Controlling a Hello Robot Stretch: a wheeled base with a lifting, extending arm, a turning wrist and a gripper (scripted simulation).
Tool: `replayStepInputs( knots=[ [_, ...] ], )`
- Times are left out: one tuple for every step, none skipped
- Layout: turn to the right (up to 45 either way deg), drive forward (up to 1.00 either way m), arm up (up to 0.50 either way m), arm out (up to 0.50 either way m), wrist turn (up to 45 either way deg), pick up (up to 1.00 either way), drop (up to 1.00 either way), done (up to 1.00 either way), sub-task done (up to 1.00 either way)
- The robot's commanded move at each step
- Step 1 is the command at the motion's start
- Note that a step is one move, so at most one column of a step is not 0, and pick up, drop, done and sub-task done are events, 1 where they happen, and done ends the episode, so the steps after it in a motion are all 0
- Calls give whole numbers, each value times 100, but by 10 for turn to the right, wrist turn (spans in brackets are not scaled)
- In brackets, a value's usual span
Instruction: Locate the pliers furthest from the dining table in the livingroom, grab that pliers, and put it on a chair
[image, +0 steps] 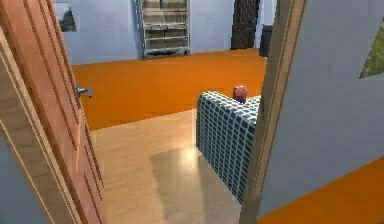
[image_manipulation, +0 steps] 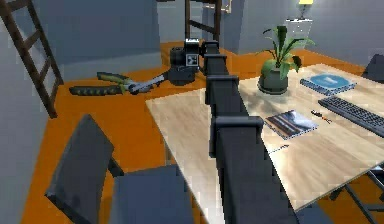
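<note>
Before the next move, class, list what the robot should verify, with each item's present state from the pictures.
1. Target found: a long dark-green tool, perhaps the pliers, is at the gripper, above the orange floor: ok.
2. End effector is at that tool: ok.
3. Tool held by it: ok.
4. Grey cushioned chair stands by the pale wooden table for placing: ok.
5. Dark square arm passes left of the green potted plant, apart from it: ok.
</note>
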Motion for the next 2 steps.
replayStepInputs(
  knots=[
    [0, 0, 0, 0, 0, 0, 100, 0, 0],
    [0, 0, 0, -10, 0, 0, 0, 0, 0]
  ],
)
